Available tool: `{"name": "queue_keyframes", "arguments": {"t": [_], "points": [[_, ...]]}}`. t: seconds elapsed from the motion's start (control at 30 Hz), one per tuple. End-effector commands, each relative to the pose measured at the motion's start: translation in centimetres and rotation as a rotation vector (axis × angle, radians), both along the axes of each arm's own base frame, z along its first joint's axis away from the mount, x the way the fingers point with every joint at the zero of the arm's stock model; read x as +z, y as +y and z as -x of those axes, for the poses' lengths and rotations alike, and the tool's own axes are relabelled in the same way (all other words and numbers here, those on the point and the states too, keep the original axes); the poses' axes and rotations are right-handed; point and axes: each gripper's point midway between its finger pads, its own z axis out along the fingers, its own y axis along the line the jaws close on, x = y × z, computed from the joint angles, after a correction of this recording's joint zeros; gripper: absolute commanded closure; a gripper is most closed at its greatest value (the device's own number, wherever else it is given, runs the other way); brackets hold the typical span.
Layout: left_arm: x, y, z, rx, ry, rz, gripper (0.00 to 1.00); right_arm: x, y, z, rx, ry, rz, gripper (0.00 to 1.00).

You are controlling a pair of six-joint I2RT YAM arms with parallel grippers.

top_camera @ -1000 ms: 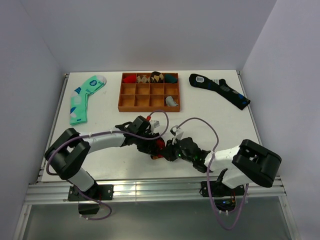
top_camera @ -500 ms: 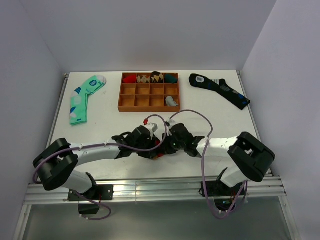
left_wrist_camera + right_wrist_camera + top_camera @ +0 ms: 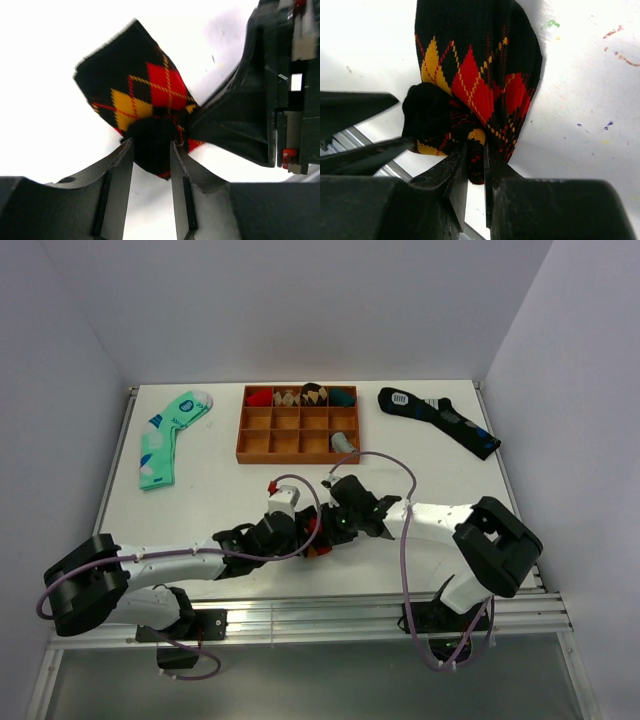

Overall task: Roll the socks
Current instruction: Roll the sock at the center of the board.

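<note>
The right gripper pinched a fold of the black argyle sock with red and yellow diamonds. The left gripper straddled its bunched black end, whether squeezing it was unclear.

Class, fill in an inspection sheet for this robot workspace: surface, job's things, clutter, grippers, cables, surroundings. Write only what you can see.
Surface: white table, a few small paint flecks.
Job's things: argyle sock, partly rolled, bunched up between the two arms.
Clutter: wooden tray with bundles in its back row; mint sock far left; navy sock far right.
Grippers: left gripper partly open at the sock's rolled end; right gripper pinching the sock's fabric.
Cables: purple cables loop above both wrists; no snag seen.
Surroundings: plain walls on three sides; metal rail at the near edge.
</note>
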Motion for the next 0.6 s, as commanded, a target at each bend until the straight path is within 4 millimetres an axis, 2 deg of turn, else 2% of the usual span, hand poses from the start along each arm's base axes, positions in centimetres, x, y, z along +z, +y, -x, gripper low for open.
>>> {"name": "queue_keyframes", "arguments": {"t": [0.0, 0.07, 0.13, 0.2, 0.23, 0.37, 0.57], "points": [[2.0, 0.5, -1.6, 0.116, -0.110, 0.069, 0.59, -2.0, -2.7, 2.1, 0.047, 0.114, 0.159, 0.94], [2.3, 0.5, -1.2, 0.124, -0.161, 0.105, 0.58, -1.5, -2.2, 1.5, 0.073, 0.144, 0.158, 0.95], [3.0, 0.4, -1.5, 0.141, -0.194, 0.131, 0.58, -1.6, -2.7, 1.8, 0.078, 0.169, 0.187, 0.95], [2.8, 0.6, -0.9, 0.137, -0.222, 0.130, 0.58, -1.5, -2.5, 1.3, 0.092, 0.174, 0.204, 0.95], [3.8, 0.3, -1.0, 0.140, -0.250, 0.166, 0.58, -1.5, -2.8, 1.5, 0.098, 0.193, 0.225, 0.95], [4.6, 0.1, -0.7, 0.118, -0.306, 0.205, 0.59, -0.9, -2.7, 1.4, 0.123, 0.197, 0.214, 0.95], [4.6, -0.8, -0.7, 0.084, -0.338, 0.220, 0.60, -1.0, -3.1, 1.1, 0.118, 0.215, 0.201, 0.96]]}}
